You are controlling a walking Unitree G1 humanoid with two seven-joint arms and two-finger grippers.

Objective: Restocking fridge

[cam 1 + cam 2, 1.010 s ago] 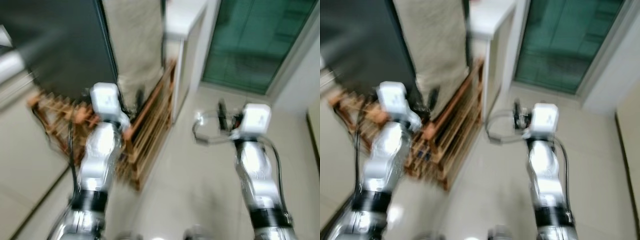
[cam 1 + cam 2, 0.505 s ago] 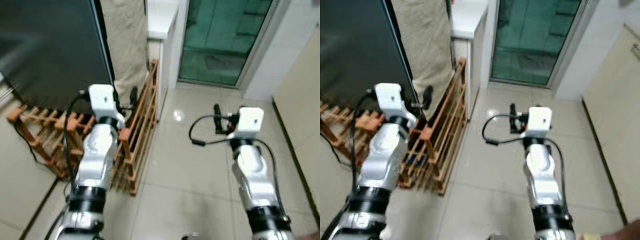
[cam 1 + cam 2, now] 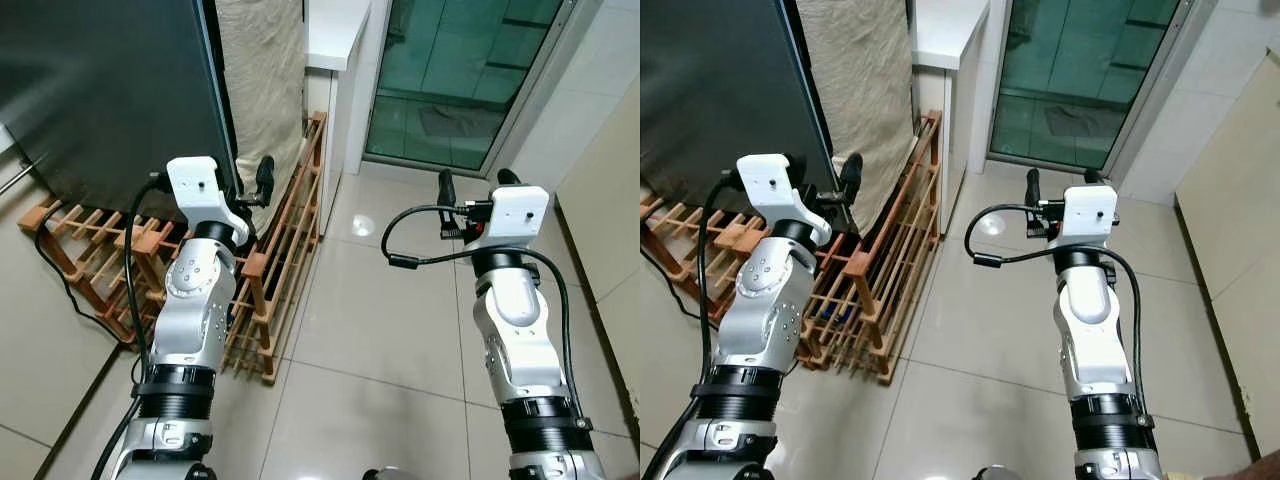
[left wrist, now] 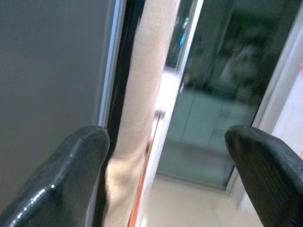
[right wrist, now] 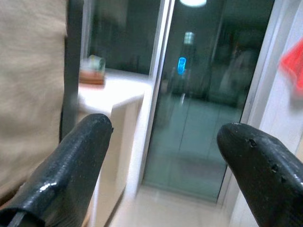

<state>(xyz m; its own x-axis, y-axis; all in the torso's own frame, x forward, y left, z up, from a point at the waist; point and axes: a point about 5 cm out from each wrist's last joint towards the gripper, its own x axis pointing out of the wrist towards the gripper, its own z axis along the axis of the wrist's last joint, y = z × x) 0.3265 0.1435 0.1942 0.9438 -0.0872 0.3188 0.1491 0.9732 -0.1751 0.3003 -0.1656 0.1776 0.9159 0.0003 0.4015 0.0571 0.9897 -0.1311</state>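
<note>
The fridge [image 3: 100, 90] is a tall dark grey block at my upper left, its door closed. My left gripper [image 3: 260, 182] is raised beside the fridge's right edge, above a wooden rack. In the left wrist view its fingers [image 4: 75, 175] stand wide apart with nothing between them, pointing past the fridge side and a beige cloth. My right gripper [image 3: 474, 184] is held up over the tiled floor, facing the glass door. Its fingertips [image 5: 80, 156] are also spread, and it is open and empty.
A low wooden slatted rack [image 3: 285, 250] stands against the fridge and runs toward a white counter [image 3: 335, 30]. A beige cloth [image 3: 262, 70] hangs between them. A green-tinted glass door [image 3: 455, 80] is ahead. A black cable [image 3: 62, 275] trails on the floor at left. Pale tiles [image 3: 380, 340] lie between my arms.
The whole picture has shifted and sharpened, so the camera has moved. Fridge and rack now sit further left. Both arms have moved but are still raised.
</note>
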